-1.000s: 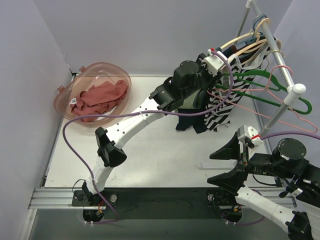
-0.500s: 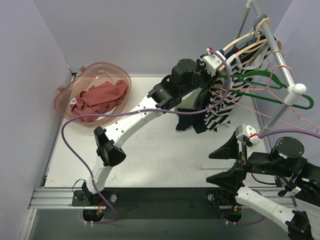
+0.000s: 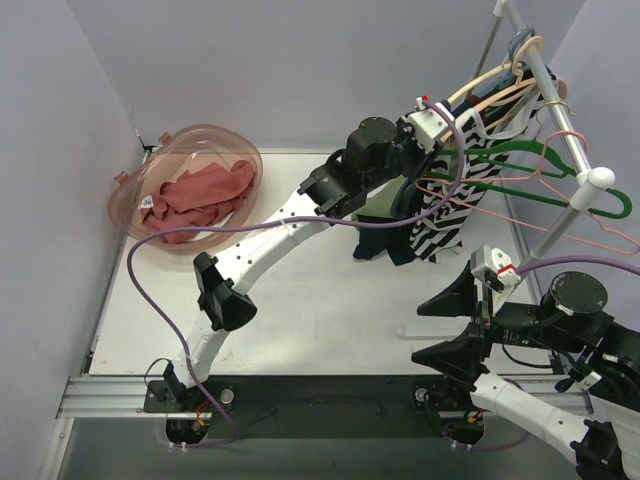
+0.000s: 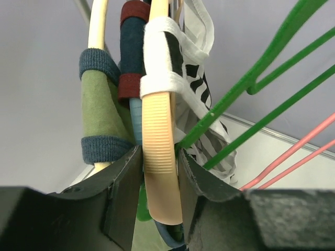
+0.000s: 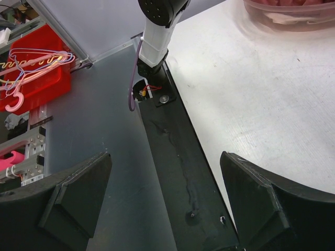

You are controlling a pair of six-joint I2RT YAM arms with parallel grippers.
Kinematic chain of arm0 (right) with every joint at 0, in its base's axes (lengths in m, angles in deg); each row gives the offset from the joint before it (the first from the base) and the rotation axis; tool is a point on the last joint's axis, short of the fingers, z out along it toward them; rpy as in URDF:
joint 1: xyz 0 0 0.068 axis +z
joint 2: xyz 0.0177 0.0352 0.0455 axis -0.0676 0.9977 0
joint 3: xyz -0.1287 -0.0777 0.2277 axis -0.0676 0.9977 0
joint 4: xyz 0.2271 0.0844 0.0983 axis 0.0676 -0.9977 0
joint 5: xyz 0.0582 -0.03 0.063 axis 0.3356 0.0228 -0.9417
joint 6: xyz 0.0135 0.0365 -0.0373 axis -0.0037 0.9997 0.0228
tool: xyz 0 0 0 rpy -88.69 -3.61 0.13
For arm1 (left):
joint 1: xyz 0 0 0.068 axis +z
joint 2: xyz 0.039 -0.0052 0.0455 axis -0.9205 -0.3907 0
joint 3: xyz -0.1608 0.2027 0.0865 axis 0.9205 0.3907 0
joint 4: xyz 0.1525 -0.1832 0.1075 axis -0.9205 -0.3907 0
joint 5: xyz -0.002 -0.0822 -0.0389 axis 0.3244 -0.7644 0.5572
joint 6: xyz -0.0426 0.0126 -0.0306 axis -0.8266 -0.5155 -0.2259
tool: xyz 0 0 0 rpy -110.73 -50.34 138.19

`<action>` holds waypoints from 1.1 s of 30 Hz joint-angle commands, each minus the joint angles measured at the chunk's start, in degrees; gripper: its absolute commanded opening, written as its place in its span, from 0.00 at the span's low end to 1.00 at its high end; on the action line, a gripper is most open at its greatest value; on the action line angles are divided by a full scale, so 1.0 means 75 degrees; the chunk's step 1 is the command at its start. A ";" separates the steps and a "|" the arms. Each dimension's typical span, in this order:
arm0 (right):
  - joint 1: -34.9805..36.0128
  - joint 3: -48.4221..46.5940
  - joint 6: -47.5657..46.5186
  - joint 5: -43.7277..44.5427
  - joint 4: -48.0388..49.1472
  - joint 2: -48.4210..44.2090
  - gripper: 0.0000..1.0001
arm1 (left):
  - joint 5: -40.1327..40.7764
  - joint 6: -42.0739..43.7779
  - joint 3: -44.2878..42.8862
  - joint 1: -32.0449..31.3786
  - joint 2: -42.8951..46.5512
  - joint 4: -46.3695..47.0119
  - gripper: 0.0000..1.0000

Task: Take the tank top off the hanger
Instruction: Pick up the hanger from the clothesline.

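Note:
The tank top (image 3: 440, 225), zebra-striped black and white, hangs from a peach ribbed hanger (image 3: 497, 97) on the rack at the back right. In the left wrist view its white strap (image 4: 163, 57) wraps over the peach hanger (image 4: 159, 136). My left gripper (image 4: 159, 175) is shut on that hanger's arm just below the strap, a jaw pressed on each side. From above, the left gripper (image 3: 450, 125) reaches into the hanging clothes. My right gripper (image 3: 447, 325) hovers open and empty above the table's near right edge, also seen as the right gripper (image 5: 167, 178) over the dark base strip.
A green and navy garment (image 4: 99, 104) on a cream hanger hangs just left of the peach one. Green hangers (image 3: 520, 150) and pink hangers (image 3: 590, 215) crowd the metal rail (image 3: 545, 75). A pink basket (image 3: 240, 150) with red cloth sits back left. A red bin (image 5: 31, 73) stands off the table.
The left jaws have narrowed onto the peach hanger, and the left arm has shifted slightly. The right arm has barely moved.

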 commanded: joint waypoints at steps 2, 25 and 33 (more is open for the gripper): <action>0.0036 -0.0293 0.0061 0.0016 0.0328 0.0198 0.89 | -0.0097 -0.0109 -0.0389 0.0083 -0.0174 0.0030 0.35; 0.0036 -0.0281 0.0096 -0.0008 0.0480 0.0491 0.88 | -0.0014 -0.0344 -0.0213 0.0083 0.0705 0.1353 0.00; 0.0036 -0.0234 0.0131 0.0039 0.0527 0.0515 0.88 | -0.0179 -0.0379 0.0091 0.0083 0.0880 0.1996 0.00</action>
